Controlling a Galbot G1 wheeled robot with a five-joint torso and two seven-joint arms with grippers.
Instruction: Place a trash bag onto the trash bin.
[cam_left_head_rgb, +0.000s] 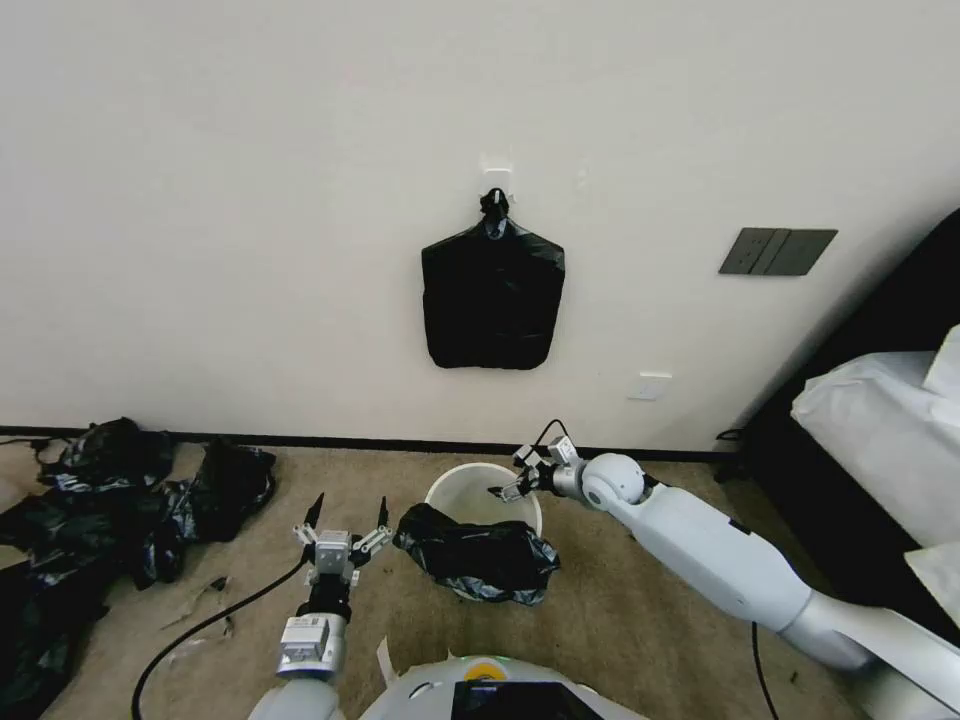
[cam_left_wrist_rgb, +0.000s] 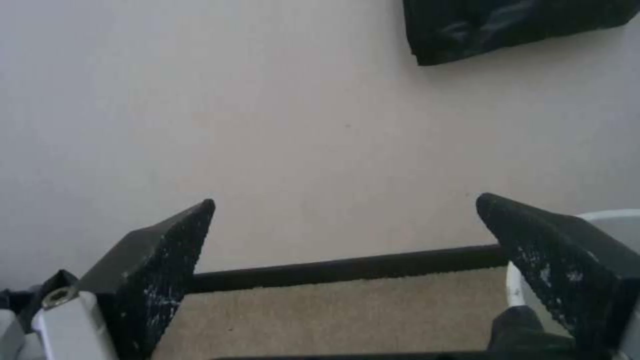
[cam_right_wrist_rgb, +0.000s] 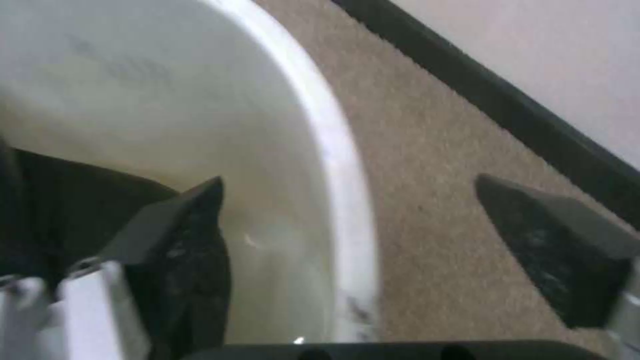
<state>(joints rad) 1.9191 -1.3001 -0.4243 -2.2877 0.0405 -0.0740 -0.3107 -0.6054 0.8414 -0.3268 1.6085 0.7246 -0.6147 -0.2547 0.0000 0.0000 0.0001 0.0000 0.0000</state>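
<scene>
Jaws of the right gripper (cam_right_wrist_rgb: 347, 220) stand wide apart and hold nothing; they straddle the far rim of the small round cream-white plastic trash bin (cam_right_wrist_rgb: 340, 165), one finger inside the bin, the other outside over the tan carpet (cam_right_wrist_rgb: 433, 210). The left gripper (cam_left_head_rgb: 347, 517) is likewise spread wide and empty, raised above the carpet just left of the bin, well clear of it. A thin, wrinkly, glossy black plastic trash bag (cam_left_head_rgb: 475, 563) is draped over the bin's near rim, most of it hanging down the front. The bin's far inner wall (cam_left_head_rgb: 470, 495) shows bare white. No readable writing shows on bin or bag.
</scene>
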